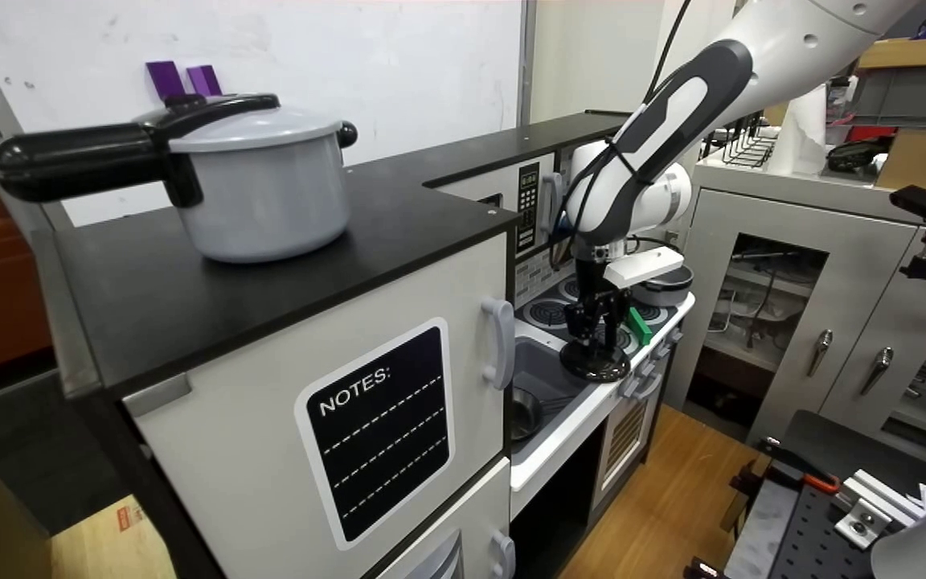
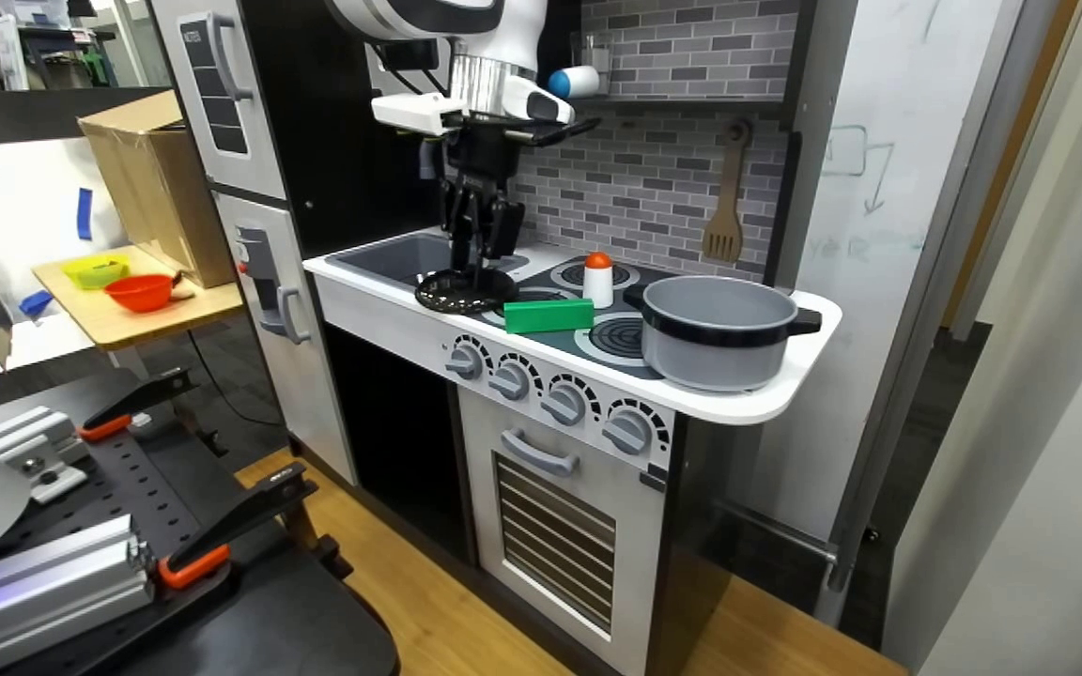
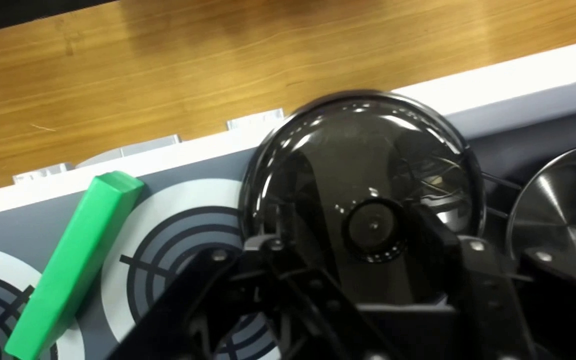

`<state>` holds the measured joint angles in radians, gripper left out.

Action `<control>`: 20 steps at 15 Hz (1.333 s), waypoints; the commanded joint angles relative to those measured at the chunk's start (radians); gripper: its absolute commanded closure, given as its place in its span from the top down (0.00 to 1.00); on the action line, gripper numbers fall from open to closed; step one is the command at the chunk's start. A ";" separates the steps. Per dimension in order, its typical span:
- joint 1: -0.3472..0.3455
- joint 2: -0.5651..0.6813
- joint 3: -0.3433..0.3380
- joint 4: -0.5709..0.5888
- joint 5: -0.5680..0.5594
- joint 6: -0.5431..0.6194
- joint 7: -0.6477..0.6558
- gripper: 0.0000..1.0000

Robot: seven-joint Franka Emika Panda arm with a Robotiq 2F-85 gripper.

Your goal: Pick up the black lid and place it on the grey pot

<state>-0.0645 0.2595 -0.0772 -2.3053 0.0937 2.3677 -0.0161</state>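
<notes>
Toy-kitchen counter (image 2: 813, 361): lid (image 3: 358, 170) judged light, rigid, slick; knob (image 3: 374, 226) is the proper hold. Gripper (image 3: 345, 225) jaws stand apart, contact undetermined.

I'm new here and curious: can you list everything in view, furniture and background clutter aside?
black lid: one, black, between sink and burners
grey pot: one, grey, white counter's end
steel pan: one, silver, in sink
green block: one, green, among burners
shaker: one, white and orange, near green block
cylinder: one, white and blue, by shelf
big pot: one, pale grey, black countertop
purple pieces: two, purple, against whiteboard
spatula: one, brown, on tiled wall
bowls: two, yellow and red, side table
robot arm: one, white and black, above black lid
claw: one, black, open over black lid
</notes>
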 commanded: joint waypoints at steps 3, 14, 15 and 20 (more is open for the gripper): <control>-0.003 0.011 0.002 0.008 -0.020 0.005 0.017 0.17; -0.007 -0.055 0.005 -0.014 -0.018 0.000 -0.003 0.09; -0.008 -0.071 0.006 -0.021 -0.017 -0.002 -0.009 0.09; -0.007 -0.161 0.004 -0.041 -0.015 -0.017 -0.025 0.09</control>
<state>-0.0637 0.1508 -0.0771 -2.3185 0.0860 2.3606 -0.0238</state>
